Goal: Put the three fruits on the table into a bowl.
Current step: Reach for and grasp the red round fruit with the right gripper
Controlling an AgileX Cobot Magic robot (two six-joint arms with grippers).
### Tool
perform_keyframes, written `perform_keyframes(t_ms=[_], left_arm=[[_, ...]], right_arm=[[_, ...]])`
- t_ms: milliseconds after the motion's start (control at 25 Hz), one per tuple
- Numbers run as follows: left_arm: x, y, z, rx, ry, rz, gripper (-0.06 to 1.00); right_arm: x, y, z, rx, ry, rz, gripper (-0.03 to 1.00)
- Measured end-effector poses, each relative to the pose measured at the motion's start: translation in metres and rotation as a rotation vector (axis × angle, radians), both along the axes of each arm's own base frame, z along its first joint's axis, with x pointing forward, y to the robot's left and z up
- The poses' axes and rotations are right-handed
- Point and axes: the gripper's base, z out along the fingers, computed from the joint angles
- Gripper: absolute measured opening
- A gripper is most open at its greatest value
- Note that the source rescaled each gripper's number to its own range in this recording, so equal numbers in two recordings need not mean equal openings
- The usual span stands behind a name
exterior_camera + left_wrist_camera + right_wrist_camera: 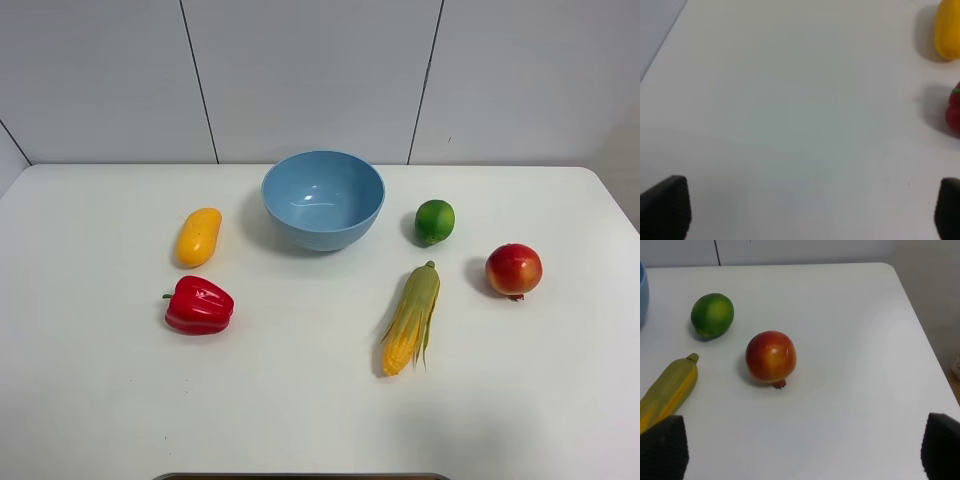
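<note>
The light-blue bowl [323, 198] stands empty at the back middle of the white table [300, 410]. The yellow-orange mango [198, 236] lies left of it. The green lime [434, 221] sits right of the bowl, and the red-and-yellow apple-like fruit [514, 270] lies further right. Neither arm shows in the high view. My left gripper [805, 210] is open and empty over bare table, with the mango [947, 29] off to one side. My right gripper [800, 450] is open and empty, short of the apple-like fruit [771, 356] and the lime [712, 315].
A glossy red bell pepper [199, 306] lies in front of the mango; its edge shows in the left wrist view [955, 111]. A corn cob with green husk [412, 319] lies in front of the lime and shows in the right wrist view [666, 391]. The table's right edge is close to the apple-like fruit.
</note>
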Motion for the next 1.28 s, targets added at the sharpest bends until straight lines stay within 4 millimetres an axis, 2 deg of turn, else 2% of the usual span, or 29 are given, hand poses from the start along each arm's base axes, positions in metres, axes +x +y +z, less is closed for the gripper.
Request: perform_keyframes(t_ms=[160, 280, 520, 720, 840, 1040, 1280], left_arm=[[0.000, 0.000, 0.000, 0.000, 0.000, 0.000, 1.00], [0.000, 0.000, 0.000, 0.000, 0.000, 0.000, 1.00], [0.000, 0.000, 0.000, -0.001, 0.000, 0.001, 1.00], [0.000, 0.000, 0.000, -0.001, 0.000, 0.001, 1.00], [0.000, 0.000, 0.000, -0.001, 0.000, 0.001, 1.00], [0.000, 0.000, 0.000, 0.000, 0.000, 0.000, 1.00], [0.000, 0.000, 0.000, 0.000, 0.000, 0.000, 1.00]], right_arm=[[0.004, 0.000, 0.008, 0.000, 0.022, 0.000, 0.79], [0.020, 0.000, 0.024, 0.000, 0.091, -0.001, 0.79], [0.079, 0.001, 0.057, -0.003, 0.271, -0.001, 0.79], [0.136, 0.002, 0.071, -0.012, 0.408, 0.004, 0.79], [0.171, 0.003, 0.068, -0.015, 0.495, 0.015, 0.79], [0.222, 0.006, 0.048, -0.023, 0.645, 0.059, 0.79], [0.263, 0.007, 0.015, -0.036, 0.793, 0.078, 0.79]])
